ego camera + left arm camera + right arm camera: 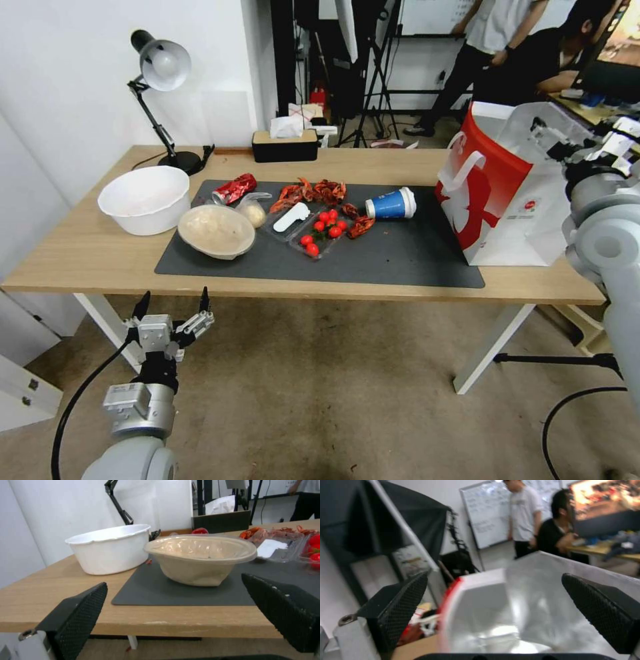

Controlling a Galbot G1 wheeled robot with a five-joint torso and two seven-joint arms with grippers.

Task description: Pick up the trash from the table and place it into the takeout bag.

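Jaws wide open on the left gripper (172, 303), hovering above counter (80, 253) level w/ the lidded beige bowl (216, 231) dead ahead at 12 o'clock, nearest arm by far; right gripper (493, 597), also open, over the takeout bag (507, 193).

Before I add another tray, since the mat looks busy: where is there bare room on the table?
Bare mat lies between the blue cup and the takeout bag, and along its front edge. Bare wood fronts the white bowl. The mat's rear left is crowded around the lidded bowl.
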